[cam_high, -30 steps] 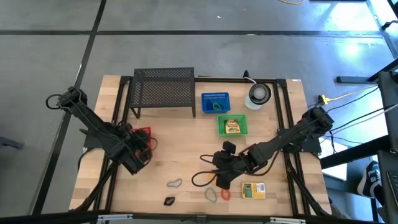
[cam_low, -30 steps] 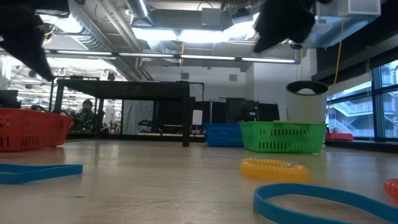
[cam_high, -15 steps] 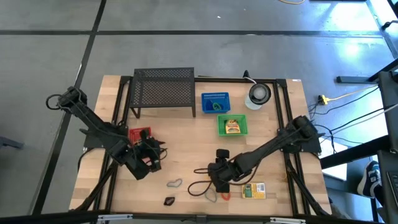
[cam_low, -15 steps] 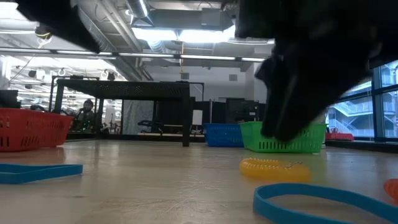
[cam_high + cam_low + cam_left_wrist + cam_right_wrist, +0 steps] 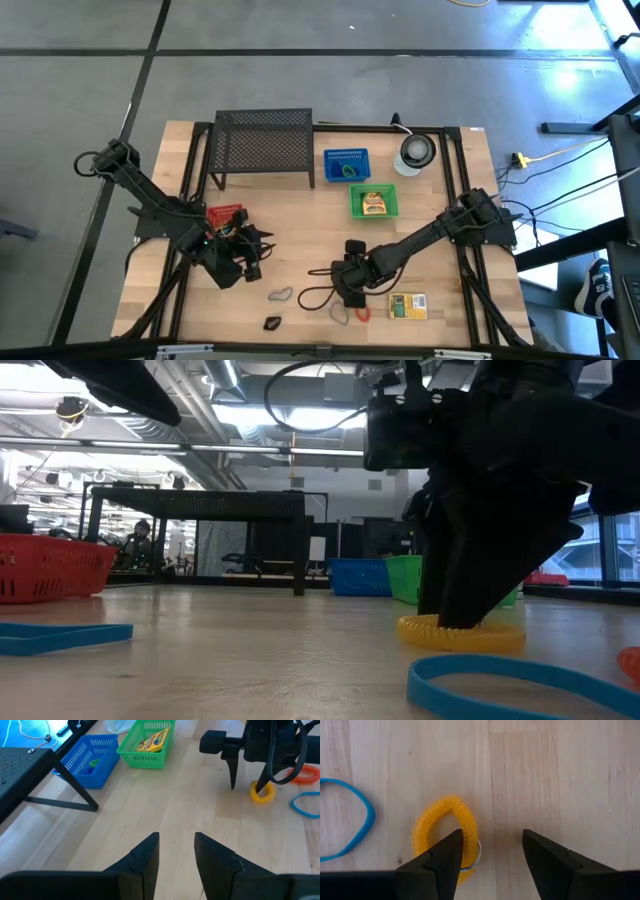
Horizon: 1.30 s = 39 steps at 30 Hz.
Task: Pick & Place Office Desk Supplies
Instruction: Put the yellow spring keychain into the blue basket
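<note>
A yellow coiled loop lies flat on the wooden table, and my right gripper stands open right over it, pointing steeply down. One finger is at the loop's rim; the other stands outside it over bare wood. A blue loop lies beside it, with an orange loop and a yellow-green box close by. My left gripper is open with nothing in it, above the table beside the red basket. My right gripper comes at the yellow loop from above with its fingers apart. One fingertip stands at the loop's rim. The finger itself hides the spot, so I cannot tell whether it touches. The loop lies flat on the table.
A second blue loop and a small black clip lie near the front edge. A green basket, a blue basket, a black mesh shelf and a round white canister stand farther back.
My right gripper has come down, from well above the table to the yellow loop, its fingers staying apart. My left gripper has tipped up from pointing down and swung away from the red basket toward the table's right.
</note>
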Motion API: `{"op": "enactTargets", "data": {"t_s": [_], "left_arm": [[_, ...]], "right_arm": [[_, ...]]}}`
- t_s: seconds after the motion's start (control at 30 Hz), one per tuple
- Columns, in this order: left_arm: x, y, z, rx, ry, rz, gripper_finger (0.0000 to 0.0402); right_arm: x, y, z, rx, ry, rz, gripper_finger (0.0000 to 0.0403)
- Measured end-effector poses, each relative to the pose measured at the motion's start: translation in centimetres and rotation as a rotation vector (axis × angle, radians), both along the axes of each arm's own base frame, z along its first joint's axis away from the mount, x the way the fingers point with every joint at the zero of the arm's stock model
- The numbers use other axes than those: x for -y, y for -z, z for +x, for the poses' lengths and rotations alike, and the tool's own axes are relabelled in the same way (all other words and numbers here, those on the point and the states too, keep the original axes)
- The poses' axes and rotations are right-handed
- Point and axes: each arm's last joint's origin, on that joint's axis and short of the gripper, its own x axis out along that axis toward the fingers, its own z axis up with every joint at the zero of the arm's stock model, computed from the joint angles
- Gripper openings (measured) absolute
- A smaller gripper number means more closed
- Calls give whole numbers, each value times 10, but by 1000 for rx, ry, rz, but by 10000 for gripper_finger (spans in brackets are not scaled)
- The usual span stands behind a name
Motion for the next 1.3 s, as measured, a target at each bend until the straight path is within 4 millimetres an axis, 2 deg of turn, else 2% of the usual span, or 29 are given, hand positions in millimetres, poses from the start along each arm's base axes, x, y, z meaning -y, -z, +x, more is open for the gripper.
{"op": "enactTargets", "data": {"t_s": [0.1, 0.2, 0.47, 0.73, 0.93, 1.03, 1.1, 1.3], "left_arm": [[0, 0, 0, 0, 0, 0, 118], [0, 0, 0, 0, 0, 0, 117], [0, 0, 0, 3, -3, 4, 115], [-1, -1, 0, 21, -18, 55, 112], [-2, -2, 0, 41, -33, 101, 107], [-2, -2, 1, 40, -32, 100, 106], [-2, -2, 0, 39, -31, 99, 106], [-2, -3, 1, 42, -29, 91, 106]], "right_arm": [[0, 1, 0, 0, 0, -1, 192], [0, 1, 0, 2, -2, -3, 156], [-1, 1, 1, 10, -9, 5, 17], [7, -9, 11, 85, 23, -161, 40], [18, -54, 27, 211, 93, -148, 13], [24, -86, 32, 345, 184, -192, 10], [26, -105, 31, 432, 250, -238, 13], [16, -150, 20, 687, 355, -344, 26]]}}
